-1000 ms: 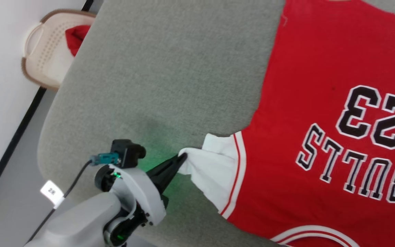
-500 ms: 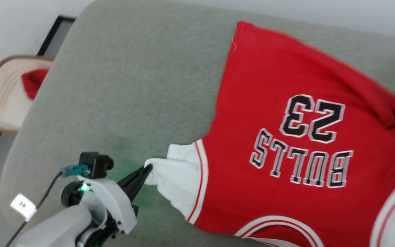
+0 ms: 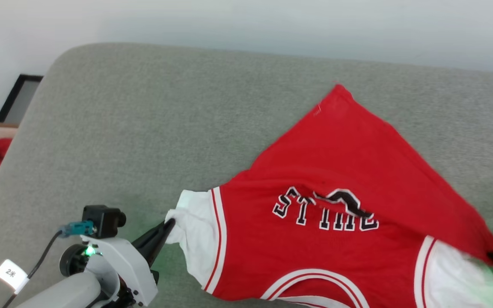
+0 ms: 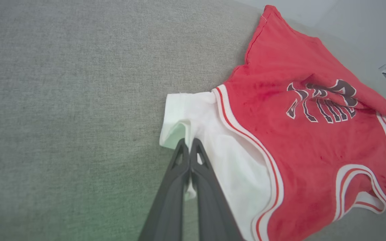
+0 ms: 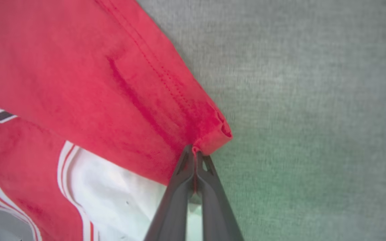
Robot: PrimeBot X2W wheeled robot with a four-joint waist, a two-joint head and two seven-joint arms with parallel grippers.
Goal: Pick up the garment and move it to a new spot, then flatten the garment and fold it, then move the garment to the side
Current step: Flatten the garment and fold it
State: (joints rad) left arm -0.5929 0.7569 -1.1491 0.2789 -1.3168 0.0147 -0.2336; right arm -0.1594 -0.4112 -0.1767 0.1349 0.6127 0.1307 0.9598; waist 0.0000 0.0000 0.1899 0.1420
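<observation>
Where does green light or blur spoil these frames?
Head view: green glow on the gray surface beside the left claw; the jersey is smeared at the right edge. Left wrist view: green tint on the sleeve. Right wrist view: green cast on the surface beside the right claw.

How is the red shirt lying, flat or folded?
Partly folded. On the garment, a red flap covers part of the lettering. Left gripper pinches the white sleeve; right gripper, a red corner.

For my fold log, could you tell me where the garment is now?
In the head view the garment lies toward the right of the grey surface, its white sleeve pinched by the left gripper and a red corner by the right gripper.
</observation>
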